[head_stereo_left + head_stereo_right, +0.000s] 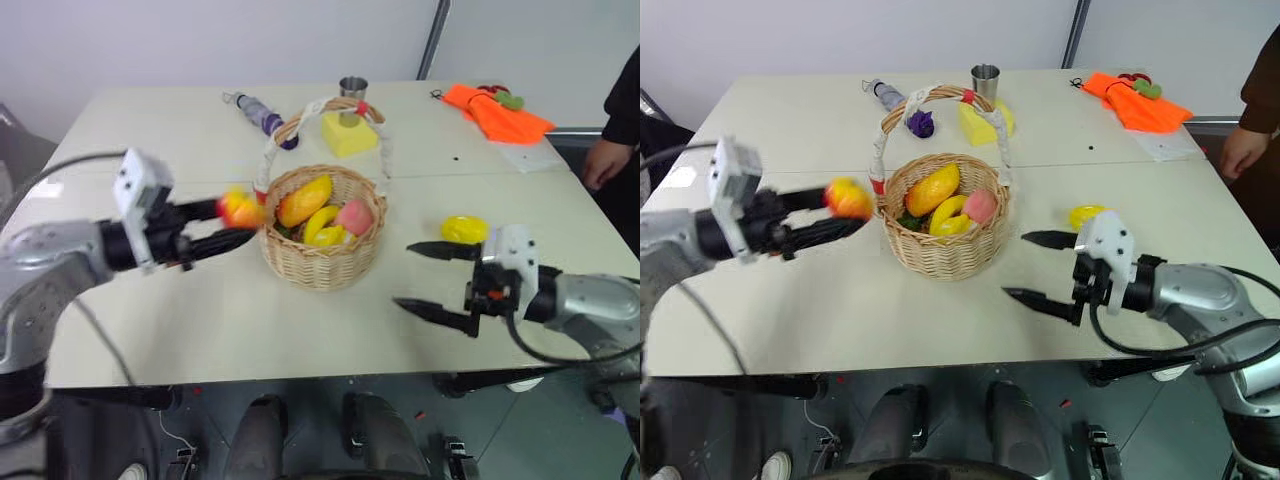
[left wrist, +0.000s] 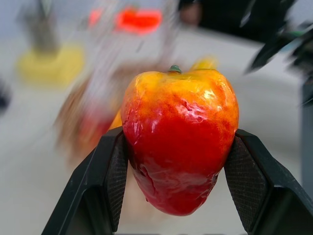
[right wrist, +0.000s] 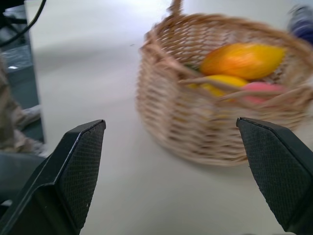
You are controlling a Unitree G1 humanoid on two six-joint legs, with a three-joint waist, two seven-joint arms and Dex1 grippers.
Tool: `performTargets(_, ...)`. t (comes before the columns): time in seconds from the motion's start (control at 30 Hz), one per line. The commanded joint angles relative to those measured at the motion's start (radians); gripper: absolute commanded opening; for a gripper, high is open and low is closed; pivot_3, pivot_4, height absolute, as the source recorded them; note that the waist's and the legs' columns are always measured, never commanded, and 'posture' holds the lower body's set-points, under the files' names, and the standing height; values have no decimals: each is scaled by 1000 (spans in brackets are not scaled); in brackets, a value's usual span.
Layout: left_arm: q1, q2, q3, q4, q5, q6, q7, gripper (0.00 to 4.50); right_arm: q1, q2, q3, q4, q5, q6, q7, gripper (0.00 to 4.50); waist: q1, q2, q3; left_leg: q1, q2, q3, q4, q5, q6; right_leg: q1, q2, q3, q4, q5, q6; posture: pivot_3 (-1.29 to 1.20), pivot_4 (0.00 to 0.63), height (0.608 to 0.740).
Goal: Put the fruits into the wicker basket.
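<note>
Glossy red running up into yellow, the strawberry-shaped fruit (image 2: 180, 139) sits pinched between the two black pads of the left gripper (image 1: 232, 222), its pointed end down and its small green stem cap up, so its long axis stands roughly upright and crosswise to the fingers. Seen from the head, fruit and fingertips hang just beside the near-left rim of the wicker basket (image 1: 322, 258), above table height and pointing toward it; the drop turns on that one gap, since the fruit looks to be outside the rim rather than over the opening (motion blur there makes the exact overlap hard to judge). A short carry further toward the basket's middle, clear of the arched handle (image 1: 320, 112) with its white wrap and red bands, should put it over the bowl.

Inside the tan weave already lie an orange-yellow mango-like fruit (image 1: 305, 200), a curved yellow piece (image 1: 322, 226) and a pink one (image 1: 354, 215), all smooth plastic against coarse cane.

On the pale table (image 1: 200, 320) the plain yellow lemon-shaped fruit (image 1: 464, 229) rests to the basket's right, well apart from it and just beyond the upper finger of the right gripper (image 1: 418, 280), whose jaws stand spread wide and empty. That arm is plainly the nearer one for the lemon. Its oval seems to lie flat, long axis roughly across the table.
</note>
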Motion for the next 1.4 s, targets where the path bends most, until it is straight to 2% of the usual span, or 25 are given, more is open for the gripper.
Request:
performTargets(0.03, -88, -106, -168, 17, 143, -38, 151, 2888, -19, -1, -32, 21, -14, -30, 2, 4500, 1, 0, 0, 0, 0, -1, 0, 0, 0, 0, 0, 0, 0, 0, 0, 0, 150, 740)
performTargets(0.13, -112, -149, -270, 64, 267, -93, 187, 2888, -22, 13, -32, 21, -17, -29, -15, 4500, -5, 0, 0, 0, 0, -1, -1, 0, 0, -1, 1, 0, 0, 1, 2, 0, 150, 740)
performTargets(0.23, -123, -184, -285, 111, 302, -134, 184, 2888, -33, 27, -33, 41, -49, -32, -61, 4500, -18, 0, 0, 0, 0, -3, -2, 0, 0, -1, 3, 0, 1, 1, 3, 0, 150, 740)
performTargets(0.27, -127, -194, -278, 121, 303, -140, 184, 3431, -40, 29, -29, 55, -68, -32, -79, 4500, -20, 0, 0, 0, 0, -3, -2, 0, 0, -2, 3, 0, 1, 1, 3, 0, 150, 740)
performTargets(0.37, -121, -203, -253, 110, 276, -146, 147, 4455, -86, 44, -10, 139, -153, -48, -154, 4500, -22, 0, 0, 0, 0, -3, -2, 0, 0, -2, 3, 0, 2, 0, 1, 0, 150, 740)
performTargets(0.53, -28, -147, -178, 35, 158, -144, 1, 4455, -211, 62, 66, 391, -345, -107, -254, 4500, -25, 0, 0, 0, 0, -2, -2, 0, 0, -2, 2, 1, 2, 0, 0, 0, 150, 740)
performTargets(0.7, 51, -58, -142, 1, 98, -138, -111, 4455, -310, 52, 158, 641, -458, -212, -186, 4500, -21, 1, 0, 0, 0, -2, -2, 0, 0, -3, 3, 1, 2, 0, 0, 0, 150, 740)
performTargets(0.9, 92, -41, -98, -77, -15, -125, -150, 4455, -430, 46, 237, 914, -573, -328, -125, 4500, -21, 1, 0, -1, 0, -1, -1, 0, 0, -3, 2, 1, 2, 0, 0, 0, 150, 740)
performTargets(1.07, 107, -29, -104, -112, -48, -117, -141, 4455, -484, 56, 259, 1022, -626, -379, -102, 4500, -23, 1, 0, 0, 0, -2, -1, 0, 0, -2, 2, 1, 2, 0, 0, 0, 150, 740)
performTargets(1.17, 103, -24, -108, -110, -49, -118, -131, 4500, -494, 53, 260, 1042, -656, -410, -113, 3586, -24, 1, 0, 0, 0, -2, -1, 0, 0, -2, 2, 1, 2, 0, 1, 0, 150, 740)
performTargets(1.27, 99, -19, -111, -101, -43, -119, -126, 4500, -487, 51, 253, 1038, -681, -451, -132, 2242, -24, 1, 0, 0, 0, -2, -1, 0, 0, -2, 2, 1, 2, 0, 1, 0, 150, 740)
performTargets(1.4, 136, 16, -77, -61, -5, -143, -133, 4500, -433, 34, 191, 910, -644, -459, -132, 2242, -22, 2, 0, 0, 0, -2, -1, 0, 0, -2, 2, 1, 2, 0, 1, 0, 150, 740)
